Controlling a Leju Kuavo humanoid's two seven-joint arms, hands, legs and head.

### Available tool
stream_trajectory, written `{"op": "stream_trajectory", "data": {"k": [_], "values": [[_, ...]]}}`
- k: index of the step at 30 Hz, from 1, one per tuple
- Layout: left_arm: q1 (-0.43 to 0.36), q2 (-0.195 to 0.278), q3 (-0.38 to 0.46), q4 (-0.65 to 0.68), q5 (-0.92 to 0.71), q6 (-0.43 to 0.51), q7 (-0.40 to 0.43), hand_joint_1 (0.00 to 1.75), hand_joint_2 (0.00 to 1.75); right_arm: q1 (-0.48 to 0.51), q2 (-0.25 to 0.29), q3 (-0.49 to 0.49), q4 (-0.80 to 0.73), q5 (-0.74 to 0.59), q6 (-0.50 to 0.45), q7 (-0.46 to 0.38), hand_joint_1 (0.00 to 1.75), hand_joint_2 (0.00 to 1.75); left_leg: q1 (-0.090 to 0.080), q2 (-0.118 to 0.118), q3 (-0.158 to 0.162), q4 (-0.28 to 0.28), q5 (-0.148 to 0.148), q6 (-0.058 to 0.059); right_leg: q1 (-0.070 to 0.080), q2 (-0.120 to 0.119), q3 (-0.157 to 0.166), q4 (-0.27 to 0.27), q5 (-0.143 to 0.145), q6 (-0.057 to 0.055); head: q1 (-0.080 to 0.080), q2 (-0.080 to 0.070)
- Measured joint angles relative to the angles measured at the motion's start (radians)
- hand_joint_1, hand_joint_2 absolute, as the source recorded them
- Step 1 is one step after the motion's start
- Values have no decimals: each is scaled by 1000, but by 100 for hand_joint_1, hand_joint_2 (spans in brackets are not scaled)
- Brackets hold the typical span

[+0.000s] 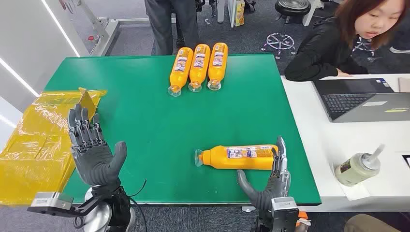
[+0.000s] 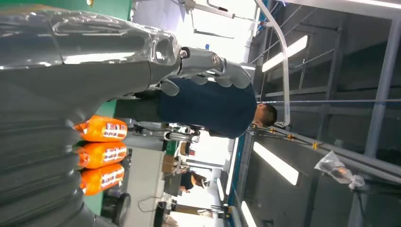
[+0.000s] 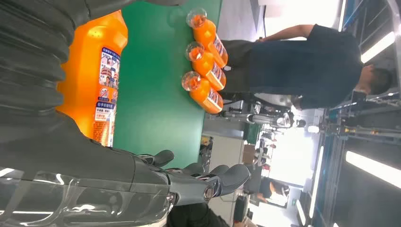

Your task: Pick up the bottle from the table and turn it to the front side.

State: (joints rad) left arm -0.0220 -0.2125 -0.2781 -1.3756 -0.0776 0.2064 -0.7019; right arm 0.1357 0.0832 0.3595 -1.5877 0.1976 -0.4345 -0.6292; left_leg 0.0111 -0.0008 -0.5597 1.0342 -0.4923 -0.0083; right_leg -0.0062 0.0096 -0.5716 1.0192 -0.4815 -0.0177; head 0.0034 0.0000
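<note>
An orange bottle (image 1: 237, 157) lies on its side near the front right of the green table (image 1: 145, 111), cap to the left, its white label showing; it is also the orange bottle (image 3: 97, 80) in the right wrist view. My right hand (image 1: 270, 181) is raised near the bottle's base end with nothing in it. Its fingers (image 1: 279, 154) point up and away from me, and the thumb is spread to the left. My left hand (image 1: 92, 145) is raised over the table's front left corner, palm open, fingers (image 2: 208, 66) spread, holding nothing.
Three more orange bottles (image 1: 198, 65) lie side by side at the far middle of the table. Yellow plastic bags (image 1: 34, 140) lie left of it. A white table to the right holds a laptop (image 1: 367, 104) and a pale bottle (image 1: 355, 169), with a person seated there. Another person stands beyond the far edge.
</note>
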Motion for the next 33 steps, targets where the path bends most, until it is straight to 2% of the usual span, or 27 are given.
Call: {"op": "stream_trajectory", "data": {"k": [9, 18, 27, 30, 33], "values": [[9, 0, 0, 9, -18, 0, 0, 0, 175, 1, 8, -11, 9, 26, 14, -10, 0, 175, 0, 0, 0, 0, 0, 0, 0, 0, 0, 0, 0, 0, 0, 0], [9, 0, 2, 27, -91, 49, 0, 0, 175, 0, 7, -39, 11, 156, -22, 25, 0, 175, 0, 0, 0, 0, 0, 0, 0, 0, 0, 0, 0, 0, 0, 0], [-6, -1, 5, 61, -101, 35, 0, 0, 175, 1, 2, -53, -8, 166, -25, 20, 0, 175, 0, 0, 0, 0, 0, 0, 0, 0, 0, 0, 0, 0, 0, 0], [-14, -1, 5, 75, -107, 33, 0, 0, 175, 0, -2, -53, -9, 219, -33, 56, 0, 175, 0, 0, 0, 0, 0, 0, 0, 0, 0, 0, 0, 0, 0, 0], [-21, 0, 5, 87, -130, 35, 0, 0, 175, -3, -22, -56, -15, 365, 4, 139, 0, 175, 0, 0, 0, 0, 0, 0, 0, 0, 0, 0, 0, 0, 0, 0]]}}
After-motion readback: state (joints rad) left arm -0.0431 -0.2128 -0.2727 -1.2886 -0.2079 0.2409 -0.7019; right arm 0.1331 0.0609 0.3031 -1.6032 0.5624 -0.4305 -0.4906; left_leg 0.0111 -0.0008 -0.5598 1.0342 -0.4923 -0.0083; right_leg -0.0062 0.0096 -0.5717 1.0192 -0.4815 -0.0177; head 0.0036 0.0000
